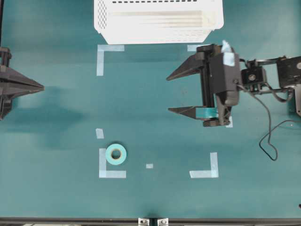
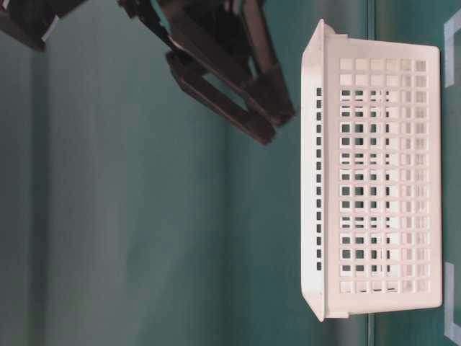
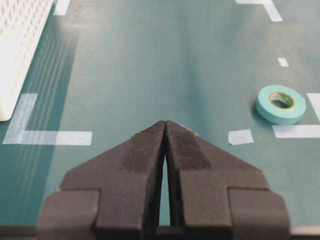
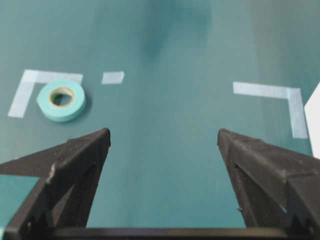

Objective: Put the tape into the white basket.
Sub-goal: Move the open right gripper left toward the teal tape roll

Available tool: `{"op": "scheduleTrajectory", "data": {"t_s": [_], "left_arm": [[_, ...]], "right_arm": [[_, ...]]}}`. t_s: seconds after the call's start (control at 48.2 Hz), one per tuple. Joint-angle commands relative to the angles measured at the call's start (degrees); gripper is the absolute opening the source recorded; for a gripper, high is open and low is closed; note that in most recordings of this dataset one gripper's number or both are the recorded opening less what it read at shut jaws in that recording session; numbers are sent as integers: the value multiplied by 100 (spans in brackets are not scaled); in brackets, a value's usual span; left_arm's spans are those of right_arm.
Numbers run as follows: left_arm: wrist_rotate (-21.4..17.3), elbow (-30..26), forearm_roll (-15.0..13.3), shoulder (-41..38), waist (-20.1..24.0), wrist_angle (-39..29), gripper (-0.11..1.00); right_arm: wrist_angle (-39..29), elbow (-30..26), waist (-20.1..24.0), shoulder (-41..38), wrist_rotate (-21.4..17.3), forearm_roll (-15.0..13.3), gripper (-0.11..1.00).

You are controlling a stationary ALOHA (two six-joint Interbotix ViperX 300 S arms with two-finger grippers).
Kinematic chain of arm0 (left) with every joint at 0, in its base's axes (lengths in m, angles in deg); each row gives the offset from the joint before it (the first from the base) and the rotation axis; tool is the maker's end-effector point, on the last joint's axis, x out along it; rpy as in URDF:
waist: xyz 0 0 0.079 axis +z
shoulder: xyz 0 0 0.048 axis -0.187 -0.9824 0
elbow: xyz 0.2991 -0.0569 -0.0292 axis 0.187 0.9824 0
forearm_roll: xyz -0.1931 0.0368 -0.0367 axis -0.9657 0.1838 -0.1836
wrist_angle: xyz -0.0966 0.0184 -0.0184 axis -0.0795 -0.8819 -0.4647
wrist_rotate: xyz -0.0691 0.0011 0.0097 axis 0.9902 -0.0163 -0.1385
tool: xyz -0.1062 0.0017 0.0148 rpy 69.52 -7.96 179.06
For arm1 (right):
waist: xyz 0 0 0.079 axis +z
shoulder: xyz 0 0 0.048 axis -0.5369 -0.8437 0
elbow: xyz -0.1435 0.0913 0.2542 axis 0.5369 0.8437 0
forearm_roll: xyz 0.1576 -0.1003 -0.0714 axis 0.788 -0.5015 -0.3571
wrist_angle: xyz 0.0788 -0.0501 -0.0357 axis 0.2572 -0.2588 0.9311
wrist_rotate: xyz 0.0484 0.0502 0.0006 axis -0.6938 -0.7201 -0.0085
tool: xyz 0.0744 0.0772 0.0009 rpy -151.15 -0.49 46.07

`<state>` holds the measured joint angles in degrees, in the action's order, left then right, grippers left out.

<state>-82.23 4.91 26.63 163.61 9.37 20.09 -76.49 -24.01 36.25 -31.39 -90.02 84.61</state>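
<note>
The tape [image 1: 116, 154] lies flat on the worktop [image 1: 155, 117] toward the near-left part of the marked square, resting on the pale corner strip [image 1: 111, 168] there. The white basket [image 1: 157, 21] stands at the far edge of the worktop, near the middle, with nothing visible in it.

The right tool [image 1: 168, 93] hangs above the worktop right of centre, its jaws wide apart and empty, well apart from the tape. The left tool [image 1: 41, 87] sits at the left edge with its jaws pressed together, holding nothing.

The pickup has not begun, so the risks lie in the approach. The roll is low and flat; if the right tool comes down off-centre, one finger could land on the ring and push it sideways instead of straddling it. Closing too high could let the ring slip out. On the carry, the basket's raised wall could catch a tool held too low and shove the basket.
</note>
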Motion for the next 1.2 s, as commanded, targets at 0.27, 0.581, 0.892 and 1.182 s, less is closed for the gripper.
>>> {"op": "scheduleTrajectory", "data": {"t_s": [0.27, 0.581, 0.892, 1.182], "left_arm": [[9, -70, -9, -44, -18, 53, -11], [9, -70, -9, -44, -18, 62, -11], [9, -62, -9, -44, -18, 62, -11], [9, -53, -9, -44, -18, 79, -11]], "right_arm": [[0, -272, 88, -316, -26, -9, 96], [0, -571, 97, -976, -26, -9, 96], [-158, -896, 114, -1459, -18, -9, 96], [-158, -993, 149, -1714, -26, -9, 96]]}}
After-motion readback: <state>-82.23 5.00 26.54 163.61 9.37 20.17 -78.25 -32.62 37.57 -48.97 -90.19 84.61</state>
